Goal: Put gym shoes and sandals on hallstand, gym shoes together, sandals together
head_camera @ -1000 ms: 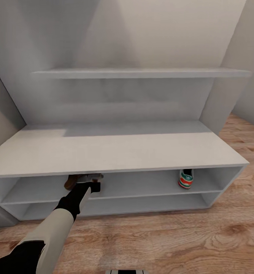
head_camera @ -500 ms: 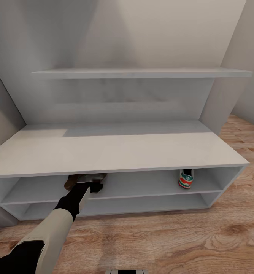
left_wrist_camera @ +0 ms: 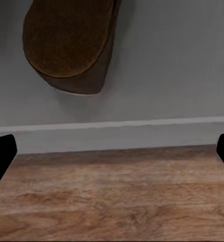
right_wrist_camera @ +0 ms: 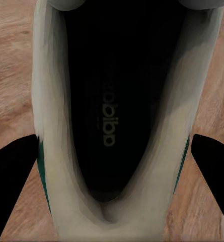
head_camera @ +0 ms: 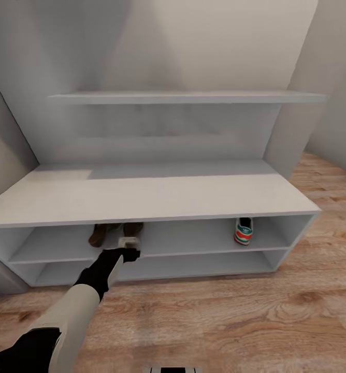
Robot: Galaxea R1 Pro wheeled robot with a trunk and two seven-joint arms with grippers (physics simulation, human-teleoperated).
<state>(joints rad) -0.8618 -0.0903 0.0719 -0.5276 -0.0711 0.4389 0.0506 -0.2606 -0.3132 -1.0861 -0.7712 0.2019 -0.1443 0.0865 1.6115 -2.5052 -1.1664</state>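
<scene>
Left hand [head_camera: 128,244] spread wide and empty, poised at the front lip of the hallstand's [head_camera: 157,197] upper compartment, fingertips [left_wrist_camera: 1,156] far apart at the edges of the left wrist view with nothing between them but shelf edge and corridor floor [head_camera: 219,321].

Just beyond it, inside that compartment toward the left end: first sandal [head_camera: 97,234], then second sandal [head_camera: 133,227] close beside it, both dark brown, both on the shelf board and off the floor. Heel of one seen up close in the left wrist view, lying flat, a little way in from the lip. Set side by side, presumably to meet the pairing the task asks for; sandal half judged done.

Lower compartment bare in the head view. One wall shelf [head_camera: 183,97] above, nothing on it.

Further right in the same upper compartment, well apart from the sandals: one gym shoe [head_camera: 243,231], heel outward, red patch and green stripe showing, room at its sides for a partner.

Right hand [right_wrist_camera: 114,166] apparently clamped on the other gym shoe [right_wrist_camera: 112,91], a dark finger against each flank, opening facing the camera, wood planks behind. Gripped across the sides, probably so it can slide in heel-out. Next, by this reading: carry it to the spot beside its mate. Risk: low compartment height, and nudging the shoe already parked.
</scene>
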